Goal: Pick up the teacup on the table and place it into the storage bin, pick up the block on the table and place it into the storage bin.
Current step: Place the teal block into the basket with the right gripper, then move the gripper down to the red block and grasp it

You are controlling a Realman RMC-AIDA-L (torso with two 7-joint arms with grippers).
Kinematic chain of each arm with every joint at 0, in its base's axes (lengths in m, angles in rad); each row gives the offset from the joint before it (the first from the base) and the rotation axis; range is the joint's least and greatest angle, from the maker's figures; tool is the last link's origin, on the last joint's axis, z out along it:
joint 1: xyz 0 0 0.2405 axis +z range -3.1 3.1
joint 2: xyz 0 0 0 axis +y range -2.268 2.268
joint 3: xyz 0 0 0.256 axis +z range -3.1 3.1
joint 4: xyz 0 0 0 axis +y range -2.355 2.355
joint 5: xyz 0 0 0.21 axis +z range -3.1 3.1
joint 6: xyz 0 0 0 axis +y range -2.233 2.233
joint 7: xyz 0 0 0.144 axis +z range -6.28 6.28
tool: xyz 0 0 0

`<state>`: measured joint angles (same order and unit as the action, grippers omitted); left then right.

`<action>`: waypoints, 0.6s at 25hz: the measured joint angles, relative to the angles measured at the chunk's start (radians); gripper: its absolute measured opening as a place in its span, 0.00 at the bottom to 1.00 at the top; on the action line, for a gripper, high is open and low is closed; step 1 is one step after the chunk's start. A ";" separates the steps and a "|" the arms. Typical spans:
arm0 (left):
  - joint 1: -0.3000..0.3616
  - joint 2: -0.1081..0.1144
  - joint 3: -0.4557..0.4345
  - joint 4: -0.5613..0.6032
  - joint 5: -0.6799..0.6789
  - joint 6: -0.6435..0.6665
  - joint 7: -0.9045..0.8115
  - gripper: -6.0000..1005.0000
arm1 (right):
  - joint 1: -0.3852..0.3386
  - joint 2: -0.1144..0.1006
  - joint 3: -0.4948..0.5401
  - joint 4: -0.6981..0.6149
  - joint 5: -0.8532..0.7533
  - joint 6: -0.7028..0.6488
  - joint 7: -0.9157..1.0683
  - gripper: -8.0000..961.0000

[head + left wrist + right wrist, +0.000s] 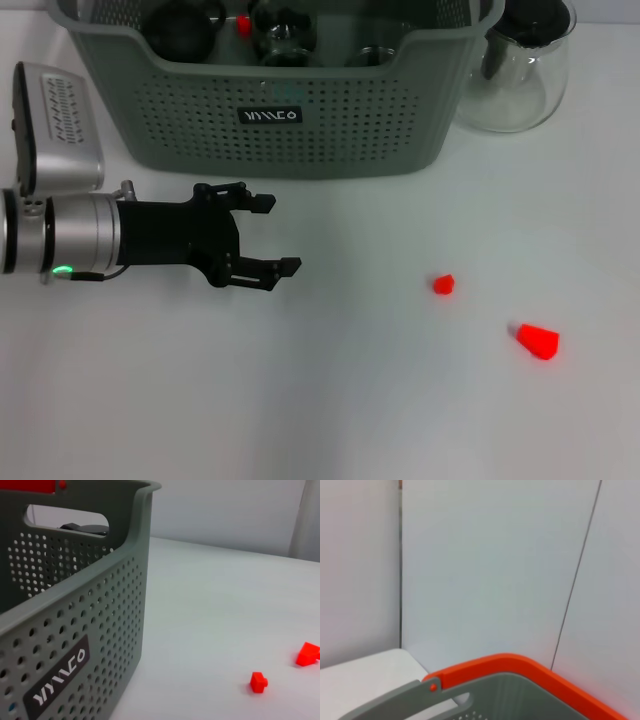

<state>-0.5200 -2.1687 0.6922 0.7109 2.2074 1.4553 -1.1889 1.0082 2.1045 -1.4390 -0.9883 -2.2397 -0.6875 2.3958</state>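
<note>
Reaching across the white table [330, 400], my left hand [268, 234] hangs just in front of the storage bin [180, 120], its two black fingers spread apart and holding nothing. The fingers point toward my right, along the bin's front wall.

One storage bin stands at the far edge of the table: grey-green plastic with rows of small holes. Its front carries a black label [269, 115] with white block lettering, which I cannot read with certainty. The long side of the bin faces me. Inside it I can make out dark round objects and a small red piece, too unclear to name.

Two red blocks lie on the table to my right, well apart from my hand. The smaller block [443, 284] sits nearer the middle. The larger block [537, 340] is a tapered shape lying on its side, its narrow end pointing up and left toward the smaller one.

One clear glass teapot [520, 70] stands just beside the bin's right end.

My right hand is out of sight in the head view.
</note>
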 joint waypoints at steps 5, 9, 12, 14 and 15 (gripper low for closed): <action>0.002 0.000 -0.002 0.000 0.000 0.001 0.000 0.88 | -0.050 -0.001 -0.049 -0.070 0.005 -0.010 0.009 0.80; 0.004 0.000 -0.003 0.003 0.000 0.009 -0.004 0.88 | -0.079 -0.005 -0.033 -0.133 0.002 -0.109 0.040 0.80; 0.004 0.000 -0.006 0.004 0.001 0.022 -0.006 0.88 | -0.118 -0.007 0.024 -0.229 0.001 -0.275 0.051 0.80; 0.005 0.000 -0.007 0.005 0.001 0.024 -0.007 0.89 | -0.162 -0.008 0.071 -0.340 0.007 -0.417 0.055 0.80; 0.005 0.000 -0.007 0.005 0.002 0.025 -0.007 0.89 | -0.184 -0.008 0.089 -0.393 0.015 -0.478 0.056 0.80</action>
<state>-0.5154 -2.1692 0.6854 0.7160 2.2091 1.4798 -1.1955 0.8246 2.0968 -1.3495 -1.3815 -2.2247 -1.1657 2.4520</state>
